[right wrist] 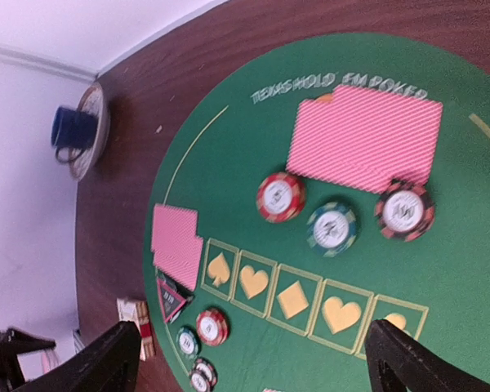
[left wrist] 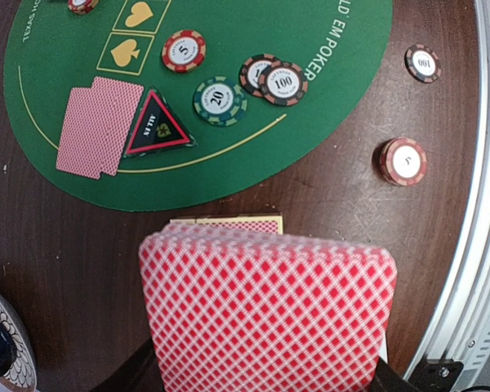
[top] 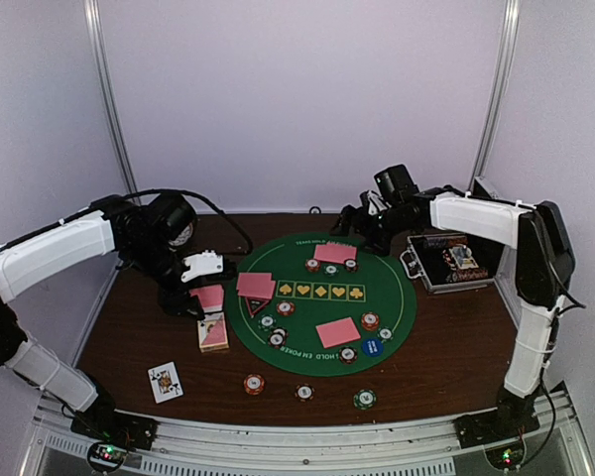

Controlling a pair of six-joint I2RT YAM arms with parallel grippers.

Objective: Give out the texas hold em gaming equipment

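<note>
Hovering left hand clamped on card stack; right hand spread wide, empty, above green mat.

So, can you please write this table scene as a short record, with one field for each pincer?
mat: green poker mat, on brown table
left pincer: shut on red-backed cards
right pincer: open, empty, above the mat's far edge
far side: card pile, three striped chips beside it
off the mat: three loose chips, one face-up card
</note>
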